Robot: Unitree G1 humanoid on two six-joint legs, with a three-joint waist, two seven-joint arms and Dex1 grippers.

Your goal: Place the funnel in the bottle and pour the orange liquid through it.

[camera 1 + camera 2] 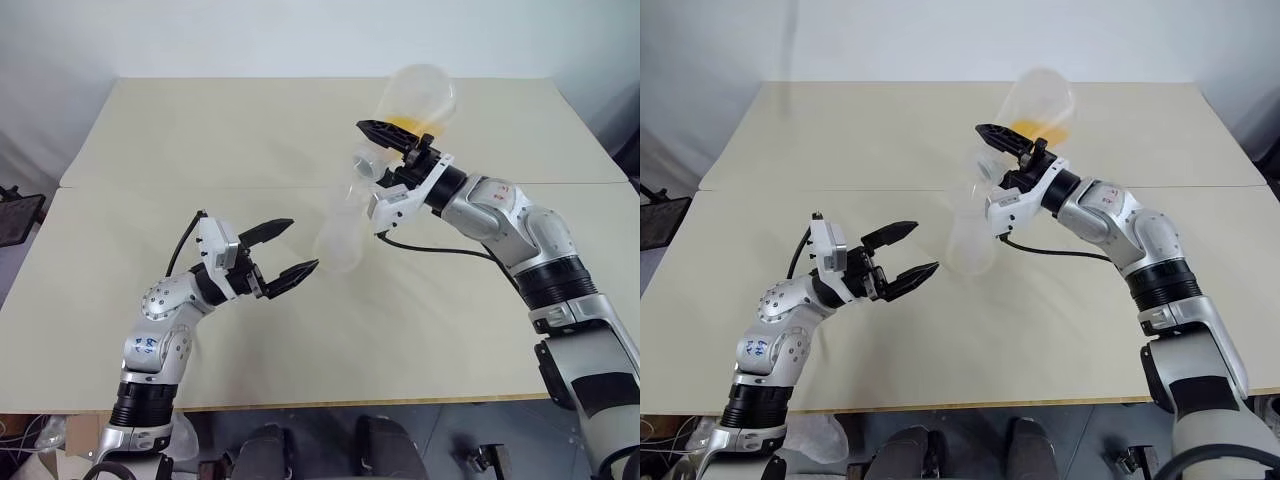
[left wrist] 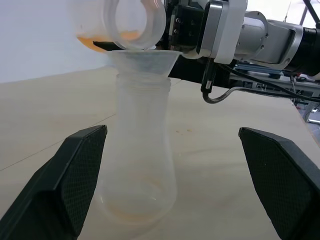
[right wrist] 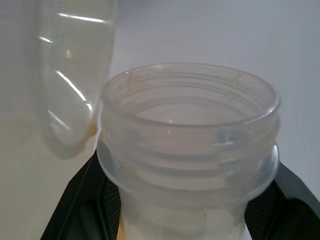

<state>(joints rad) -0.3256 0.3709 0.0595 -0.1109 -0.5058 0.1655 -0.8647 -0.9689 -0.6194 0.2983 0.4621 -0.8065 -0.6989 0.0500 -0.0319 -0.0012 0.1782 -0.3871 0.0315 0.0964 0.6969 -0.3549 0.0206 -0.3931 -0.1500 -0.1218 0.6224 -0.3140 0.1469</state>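
- Near the middle of the table the bottle stands upright, with the funnel seated in its neck.
- The pouring step is judged to be in hand: a clear flask is held tipped on its side above the funnel, its mouth over the cone.
- The orange liquid is seen pooled in the flask's lower side; only a faint orange trace shows at the bottle's bottom.
- The right gripper is clenched on the flask's neck, toward the table's far edge from the bottle.
- The left gripper is spread wide and holds nothing; the bottle stands just beyond its fingertips, untouched.
- More tilt of the flask is judged to be called for next, with its mouth kept over the cone.
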